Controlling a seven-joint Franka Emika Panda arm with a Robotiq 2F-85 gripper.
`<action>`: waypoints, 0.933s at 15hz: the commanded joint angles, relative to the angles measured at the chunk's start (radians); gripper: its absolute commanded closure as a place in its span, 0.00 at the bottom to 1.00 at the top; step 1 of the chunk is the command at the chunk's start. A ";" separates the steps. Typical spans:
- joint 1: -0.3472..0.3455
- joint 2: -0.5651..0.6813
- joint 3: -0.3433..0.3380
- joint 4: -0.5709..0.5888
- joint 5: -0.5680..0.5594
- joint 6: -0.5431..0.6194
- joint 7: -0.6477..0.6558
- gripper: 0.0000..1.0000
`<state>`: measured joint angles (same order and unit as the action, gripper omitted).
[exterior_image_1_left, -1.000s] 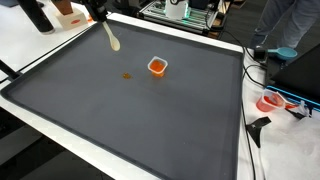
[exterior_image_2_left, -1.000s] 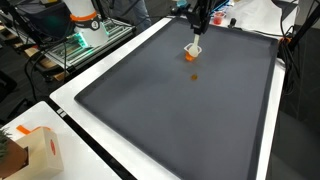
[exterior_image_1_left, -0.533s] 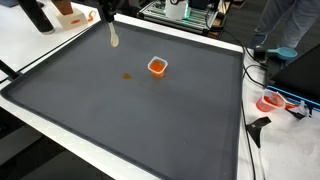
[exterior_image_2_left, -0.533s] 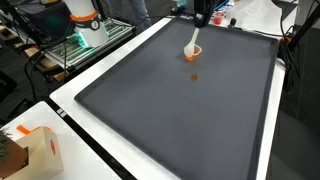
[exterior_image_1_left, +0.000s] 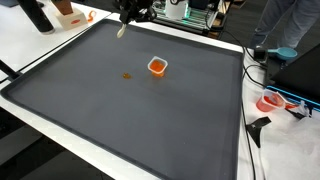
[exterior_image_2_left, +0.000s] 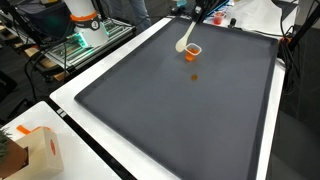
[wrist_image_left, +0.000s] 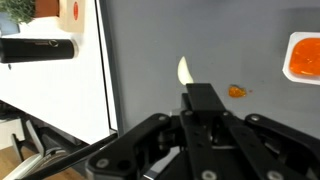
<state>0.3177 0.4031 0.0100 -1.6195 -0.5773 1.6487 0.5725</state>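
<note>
Your tool (exterior_image_1_left: 130, 15) is clenched on a pale spoon (exterior_image_1_left: 122, 30), which it grips by the handle end so the rounded end slants down and away from the fingers. In both exterior views the spoon (exterior_image_2_left: 184, 42) hangs near the far edge of the dark mat (exterior_image_1_left: 130, 120) and looks lifted off it rather than resting on it. In the wrist view you see the tool (wrist_image_left: 203, 98) from behind. Its 2 fingers are drawn in tight against the handle, and only the spoon's pale tip (wrist_image_left: 184, 70) shows past them, over the mat.

The orange cup (exterior_image_1_left: 157, 66) stands upright on the mat with orange contents showing inside. It is apart from the spoon and not touched by the tool. In an exterior view the spoon's end lines up just beside the cup (exterior_image_2_left: 194, 50), but that comes from the camera angle. An orange spot (exterior_image_1_left: 127, 76) lies on the mat near the cup, and in the wrist view it sits between the spoon tip and the cup (wrist_image_left: 303, 57).

The mat covers most of the white counter (exterior_image_1_left: 45, 45). A black object (wrist_image_left: 38, 47) lies on the counter beyond the mat's edge. A cardboard box (exterior_image_2_left: 35, 150) sits at a near corner, well away from the tool.
</note>
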 joint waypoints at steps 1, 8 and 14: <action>0.051 0.098 0.007 0.074 -0.102 -0.099 0.081 0.97; 0.117 0.224 0.024 0.142 -0.226 -0.145 0.207 0.97; 0.141 0.298 0.033 0.173 -0.289 -0.135 0.254 0.97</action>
<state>0.4534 0.6566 0.0321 -1.4825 -0.8282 1.5363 0.8053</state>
